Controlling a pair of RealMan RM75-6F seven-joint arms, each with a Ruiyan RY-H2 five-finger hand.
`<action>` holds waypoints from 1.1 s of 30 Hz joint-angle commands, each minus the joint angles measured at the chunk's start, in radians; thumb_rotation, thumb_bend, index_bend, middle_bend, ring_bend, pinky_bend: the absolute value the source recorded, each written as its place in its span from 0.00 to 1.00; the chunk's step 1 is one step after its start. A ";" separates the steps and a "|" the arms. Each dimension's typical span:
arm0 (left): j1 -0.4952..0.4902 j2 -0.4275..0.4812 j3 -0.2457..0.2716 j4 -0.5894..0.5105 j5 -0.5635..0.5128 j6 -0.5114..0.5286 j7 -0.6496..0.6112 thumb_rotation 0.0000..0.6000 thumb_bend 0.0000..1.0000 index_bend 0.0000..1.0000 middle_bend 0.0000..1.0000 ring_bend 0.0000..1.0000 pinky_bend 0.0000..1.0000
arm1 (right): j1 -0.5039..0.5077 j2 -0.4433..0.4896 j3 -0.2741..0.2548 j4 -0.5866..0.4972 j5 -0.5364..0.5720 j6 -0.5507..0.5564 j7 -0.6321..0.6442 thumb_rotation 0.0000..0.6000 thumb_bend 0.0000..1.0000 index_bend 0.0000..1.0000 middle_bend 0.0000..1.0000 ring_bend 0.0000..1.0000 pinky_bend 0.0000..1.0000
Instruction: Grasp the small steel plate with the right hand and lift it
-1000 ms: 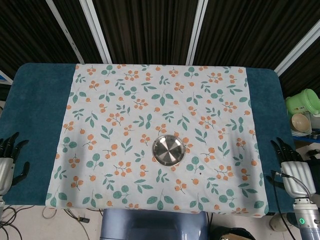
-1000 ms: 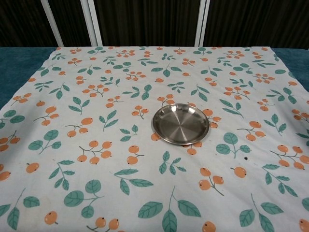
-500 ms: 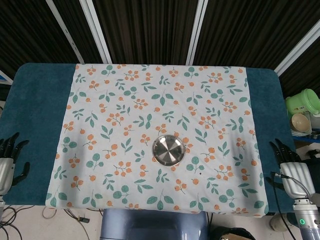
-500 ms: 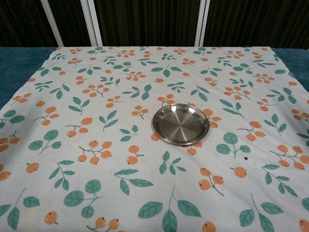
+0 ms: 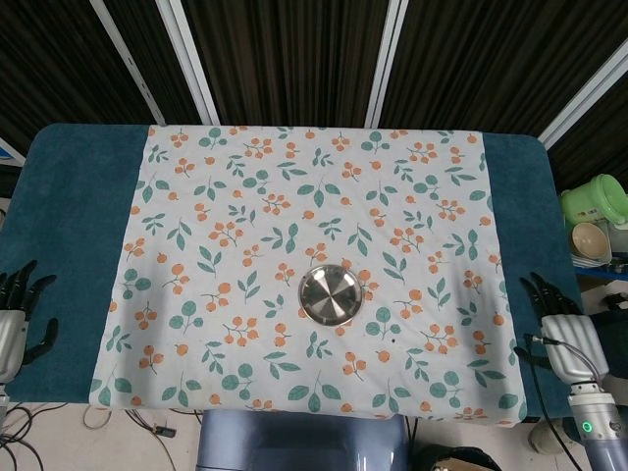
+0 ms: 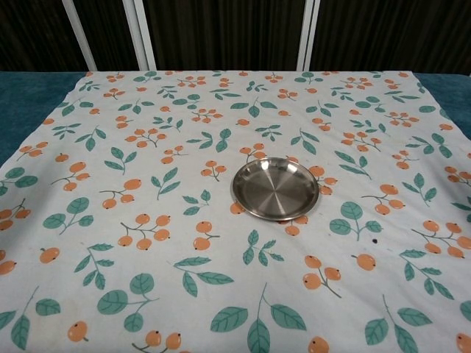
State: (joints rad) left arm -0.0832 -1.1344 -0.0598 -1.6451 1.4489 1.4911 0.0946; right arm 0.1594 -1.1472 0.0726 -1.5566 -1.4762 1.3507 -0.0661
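Small steel plate [image 5: 331,293] flat on the patterned tablecloth [image 5: 245,216], near the middle toward the front edge, untouched. Right hand [image 5: 562,329] well apart at the table's right edge, fingers spread, empty; left hand [image 5: 14,319] likewise. Probably light, rigid, slick; best pinched at the raised rim, nearest side

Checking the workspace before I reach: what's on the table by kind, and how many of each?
Steel plate: 1
Printed cloth: 1
Teal table cover: 1
Total: 3
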 commanded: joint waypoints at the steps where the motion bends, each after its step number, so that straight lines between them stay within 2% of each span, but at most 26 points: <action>1: 0.000 0.000 0.000 -0.003 -0.004 -0.003 0.005 1.00 0.44 0.16 0.00 0.04 0.00 | 0.079 0.001 0.034 -0.009 0.011 -0.090 -0.020 1.00 0.19 0.04 0.05 0.11 0.24; 7: -0.001 0.002 -0.001 -0.007 -0.009 -0.006 0.008 1.00 0.44 0.17 0.00 0.04 0.00 | 0.184 -0.013 0.067 -0.026 0.054 -0.238 -0.018 1.00 0.23 0.09 0.05 0.11 0.24; 11: -0.001 0.003 -0.002 -0.009 -0.012 -0.007 0.006 1.00 0.44 0.17 0.00 0.05 0.00 | 0.248 -0.072 0.073 0.010 0.054 -0.300 -0.061 1.00 0.25 0.12 0.05 0.10 0.24; 18: 0.000 0.005 -0.003 -0.011 -0.016 -0.008 0.006 1.00 0.44 0.17 0.00 0.05 0.00 | 0.296 -0.180 0.046 0.061 0.018 -0.326 -0.106 1.00 0.31 0.14 0.05 0.10 0.24; 27: 0.000 0.006 -0.005 -0.015 -0.027 -0.012 0.010 1.00 0.44 0.17 0.00 0.05 0.00 | 0.327 -0.313 0.033 0.131 -0.031 -0.283 -0.107 1.00 0.30 0.26 0.05 0.10 0.24; 33: 0.001 0.006 -0.007 -0.019 -0.035 -0.014 0.016 1.00 0.44 0.17 0.00 0.05 0.00 | 0.358 -0.377 0.026 0.165 -0.039 -0.299 -0.127 1.00 0.30 0.31 0.05 0.10 0.24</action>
State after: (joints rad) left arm -0.0825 -1.1284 -0.0669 -1.6637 1.4140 1.4770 0.1109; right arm 0.5093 -1.5141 0.1013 -1.3997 -1.5136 1.0578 -0.1881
